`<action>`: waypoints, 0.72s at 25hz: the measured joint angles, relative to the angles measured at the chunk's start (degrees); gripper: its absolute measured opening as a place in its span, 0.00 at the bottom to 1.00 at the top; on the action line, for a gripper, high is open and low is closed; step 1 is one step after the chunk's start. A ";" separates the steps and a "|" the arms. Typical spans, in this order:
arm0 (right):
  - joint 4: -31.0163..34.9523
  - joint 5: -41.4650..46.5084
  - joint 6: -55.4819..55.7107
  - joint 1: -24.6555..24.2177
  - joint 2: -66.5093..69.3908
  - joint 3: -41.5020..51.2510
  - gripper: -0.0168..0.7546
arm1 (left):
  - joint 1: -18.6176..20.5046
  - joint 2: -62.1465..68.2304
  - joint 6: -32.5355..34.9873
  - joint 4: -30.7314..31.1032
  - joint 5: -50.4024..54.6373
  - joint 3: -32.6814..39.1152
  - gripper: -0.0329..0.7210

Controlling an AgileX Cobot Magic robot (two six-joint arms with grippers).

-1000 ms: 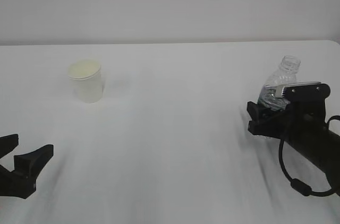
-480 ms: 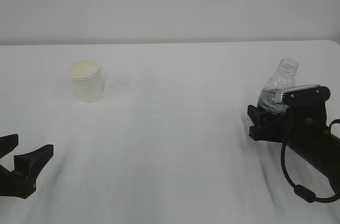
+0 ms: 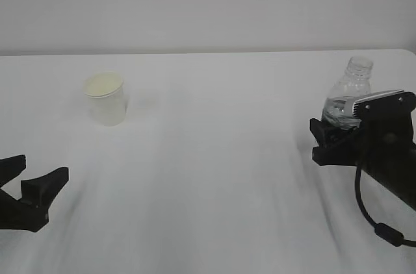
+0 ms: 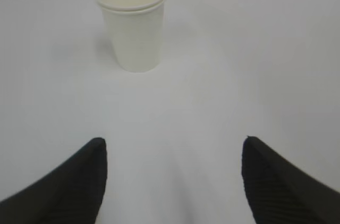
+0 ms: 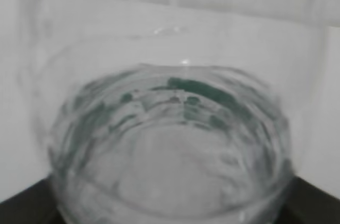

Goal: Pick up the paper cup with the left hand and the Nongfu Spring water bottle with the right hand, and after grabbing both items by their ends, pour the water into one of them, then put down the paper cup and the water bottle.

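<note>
The paper cup (image 3: 105,100) stands upright on the white table at the left; in the left wrist view the cup (image 4: 135,27) is straight ahead and well beyond the fingertips. My left gripper (image 3: 40,169) (image 4: 173,141) is low at the near left, open, with nothing between its fingers. My right gripper (image 3: 331,128) is shut on the lower body of the Nongfu Spring water bottle (image 3: 348,92), which stands upright and capless at the far right. The bottle (image 5: 170,144) fills the right wrist view, with water (image 5: 175,107) and green label showing through its wall, and dark fingers (image 5: 24,210) at the bottom corners.
The white table (image 3: 214,176) stretches between cup and bottle, its back edge meeting a pale wall (image 3: 208,8). A black cable (image 3: 374,219) loops under the right arm near the right edge.
The right gripper has moved slightly right and up with the bottle. The left gripper barely shifted. The cup stayed put.
</note>
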 joint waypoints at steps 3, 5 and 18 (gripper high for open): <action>0.00 0.00 -0.11 0.00 -0.27 0.60 0.66 | 0.00 0.00 0.00 -1.14 0.00 -0.60 0.80; 0.00 0.00 -0.11 0.00 -0.27 1.28 0.66 | 0.00 0.36 0.00 -2.29 -0.10 -0.71 0.80; -0.73 0.12 -0.11 0.00 -0.27 3.34 0.66 | 0.15 6.94 -2.38 -2.95 -0.10 -6.24 0.80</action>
